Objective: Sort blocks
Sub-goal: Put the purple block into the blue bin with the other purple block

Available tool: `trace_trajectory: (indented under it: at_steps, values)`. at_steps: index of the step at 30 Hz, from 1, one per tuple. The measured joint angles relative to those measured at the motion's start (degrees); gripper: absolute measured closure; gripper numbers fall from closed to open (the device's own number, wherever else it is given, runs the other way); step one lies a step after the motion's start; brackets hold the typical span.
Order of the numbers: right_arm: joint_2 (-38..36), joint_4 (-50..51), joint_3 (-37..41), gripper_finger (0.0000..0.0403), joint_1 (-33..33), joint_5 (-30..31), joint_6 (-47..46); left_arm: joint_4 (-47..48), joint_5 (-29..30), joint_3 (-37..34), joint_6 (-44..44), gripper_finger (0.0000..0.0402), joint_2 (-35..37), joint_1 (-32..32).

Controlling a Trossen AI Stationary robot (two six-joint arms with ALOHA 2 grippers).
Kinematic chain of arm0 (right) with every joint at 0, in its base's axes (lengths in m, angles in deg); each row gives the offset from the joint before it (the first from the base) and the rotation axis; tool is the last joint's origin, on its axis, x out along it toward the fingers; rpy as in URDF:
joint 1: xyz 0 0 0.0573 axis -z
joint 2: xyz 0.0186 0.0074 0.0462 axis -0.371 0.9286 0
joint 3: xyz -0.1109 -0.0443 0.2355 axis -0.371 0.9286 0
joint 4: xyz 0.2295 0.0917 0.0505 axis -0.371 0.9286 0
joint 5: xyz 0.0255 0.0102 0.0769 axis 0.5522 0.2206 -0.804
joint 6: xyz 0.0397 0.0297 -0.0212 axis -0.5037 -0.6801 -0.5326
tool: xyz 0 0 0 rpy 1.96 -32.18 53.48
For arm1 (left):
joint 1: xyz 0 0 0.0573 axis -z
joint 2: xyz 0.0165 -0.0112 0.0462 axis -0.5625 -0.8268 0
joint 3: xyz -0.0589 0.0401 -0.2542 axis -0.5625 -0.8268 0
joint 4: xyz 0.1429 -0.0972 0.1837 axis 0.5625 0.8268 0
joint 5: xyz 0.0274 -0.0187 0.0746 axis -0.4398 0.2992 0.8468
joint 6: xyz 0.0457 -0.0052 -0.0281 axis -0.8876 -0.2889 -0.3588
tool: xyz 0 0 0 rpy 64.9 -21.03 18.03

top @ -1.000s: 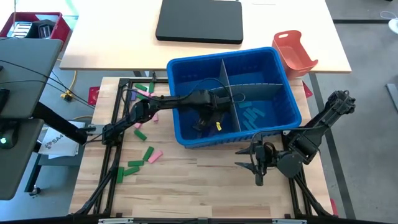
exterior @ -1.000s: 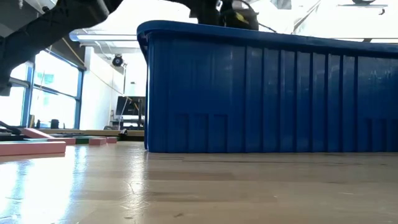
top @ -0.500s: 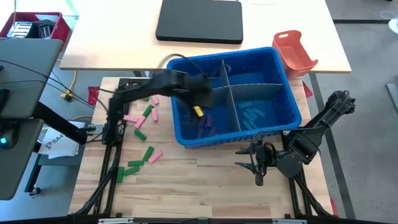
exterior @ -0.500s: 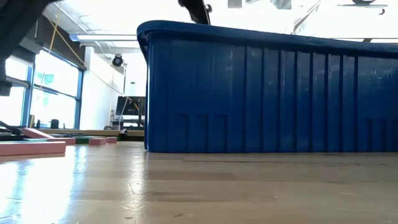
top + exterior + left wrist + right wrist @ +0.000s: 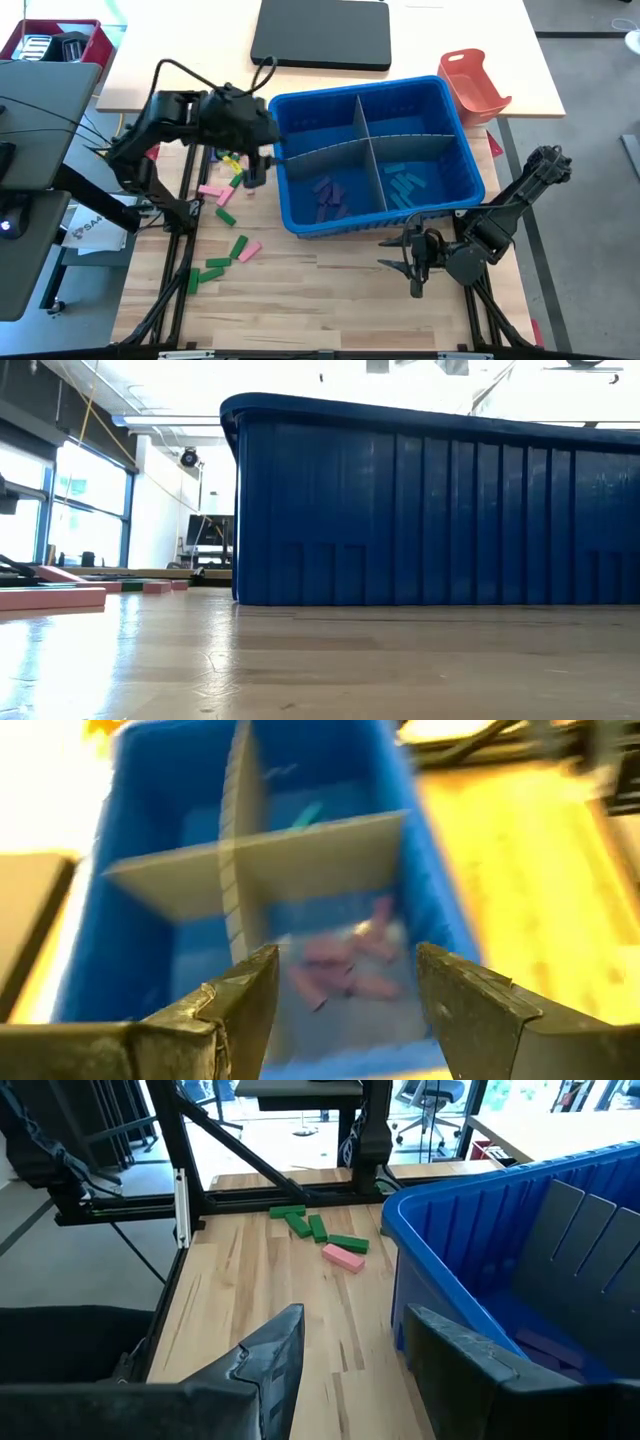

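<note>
Bin [image 5: 283,160] (blue, divided) separates left claw [image 5: 258,170] from right claw [image 5: 412,262].

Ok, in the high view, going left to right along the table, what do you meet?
Green blocks at the table's front left → left pincer → purple blocks in the blue bin's front-left compartment → blue blocks in its front-right compartment → right arm's elbow at the table's right edge.

A wooden table [image 5: 330,290] carries a blue bin [image 5: 372,150] and loose green and pink blocks [image 5: 228,250].
</note>
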Motion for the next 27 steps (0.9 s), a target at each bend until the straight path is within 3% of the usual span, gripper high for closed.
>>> trace_trajectory:
  at_steps: [4,9,12,16,22,27]
  values:
    - [0.0,0.0,0.0,0.0234,0.0,0.0,-0.2,5.8,9.1,-0.1,4.2,0.0177,1.6,0.0]
    - [0.0,0.0,0.0,0.0234,0.0,-0.1,0.0,6.6,13.4,-0.2,6.5,0.0177,4.7,1.3]
    - [0.0,0.0,0.0,0.0234,0.0,-0.1,0.0,5.4,19.1,-5.2,9.2,0.0177,8.8,2.5]
    - [0.0,0.0,0.0,0.0234,0.0,-0.1,0.0,-0.1,27.4,-21.0,14.6,0.0177,18.1,4.3]
    - [0.0,0.0,0.0,0.0234,0.0,0.1,0.5,-19.7,35.7,-53.1,20.4,0.0177,35.2,5.1]
    - [0.0,0.0,0.0,0.0234,0.0,0.7,0.5,-26.0,39.9,-71.6,34.1,0.0179,45.5,-1.3]
